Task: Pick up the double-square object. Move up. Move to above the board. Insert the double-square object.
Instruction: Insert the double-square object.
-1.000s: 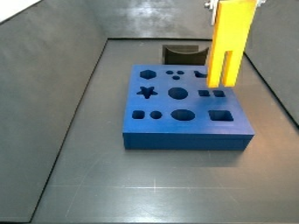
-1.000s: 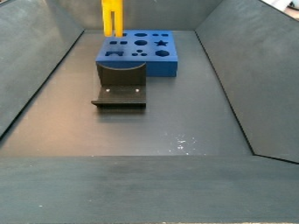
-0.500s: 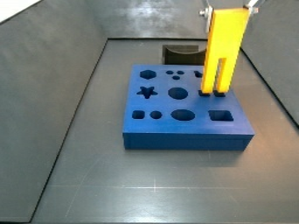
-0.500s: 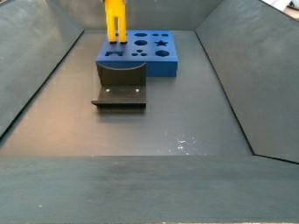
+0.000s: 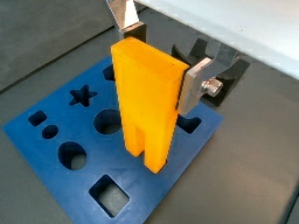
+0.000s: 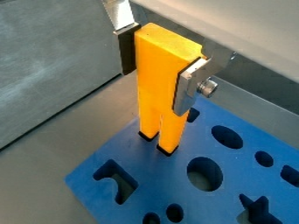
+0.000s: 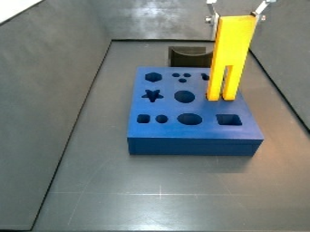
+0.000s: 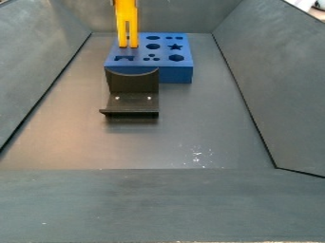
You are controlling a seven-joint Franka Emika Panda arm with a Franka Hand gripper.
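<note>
Now, the facts the insertion turns on:

Gripper: the gripper [image 5: 158, 54] hangs above the board [image 5: 52, 166], its jaws clamped on the upper part of the double-square object [image 5: 149, 105]; a silver finger [image 5: 197, 83] presses each narrow side in both wrist views.

Block position: the double-square object [image 7: 229, 60] hangs from the jaws, its lower end at or just over the board [image 7: 194, 136], on the side of the board nearest the fixture [image 7: 189, 57].

Long axis: upright, square to the board's top face; the two bars point down with the groove between them open at the lower end [image 6: 163, 140].

Key relation: the block lies straight below the jaws, so the coming move is, by my judgement, a plain descent along that long axis into the matching hole.

Contact: in a wrist view the two feet look close to, perhaps touching, the board [image 6: 140, 188]; whether they have entered a hole I cannot tell, since the block hides what lies under it.

Neighbouring holes: a large round hole [image 6: 202, 174] and an oval [image 6: 225, 136] lie beside the feet; a star hole [image 5: 80, 95] lies further off on the board.

Fixture: it stands on the worktop [image 8: 191, 142] just beside the board [image 8: 178, 71], clear of the block [image 8: 124, 21].

Risk: a slight twist about the long axis could catch a bar on the hole's edge.
</note>
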